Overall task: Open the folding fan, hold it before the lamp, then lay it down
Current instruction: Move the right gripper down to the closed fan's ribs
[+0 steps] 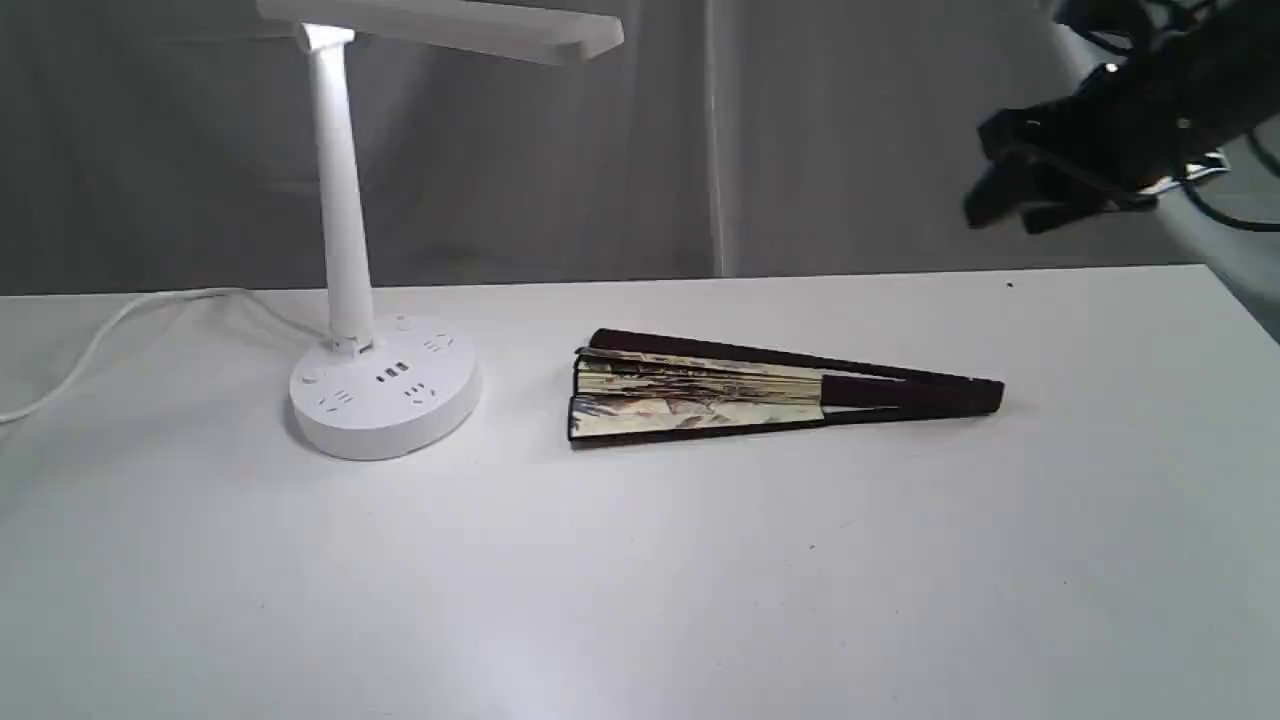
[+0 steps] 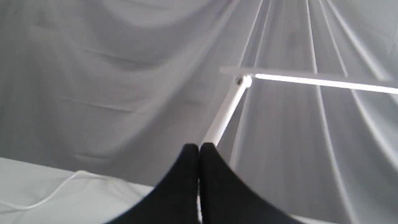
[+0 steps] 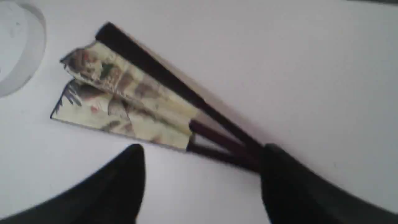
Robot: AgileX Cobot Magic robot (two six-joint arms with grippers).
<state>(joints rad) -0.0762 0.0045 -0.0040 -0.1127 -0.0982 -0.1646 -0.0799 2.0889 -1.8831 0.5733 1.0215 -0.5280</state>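
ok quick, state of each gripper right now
Left gripper: shut, holding nothing.
Right gripper: open, empty, not touching the folding fan.

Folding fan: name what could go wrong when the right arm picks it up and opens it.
1. The folding fan lies flat and slightly splayed, so the open right jaws may pinch only one dark rib, or crease the paper leaf.
2. The lamp stands just past the fan's wide end; spreading the fan there could knock its slim stem.
3. The table looks smooth; the fan may slide away.
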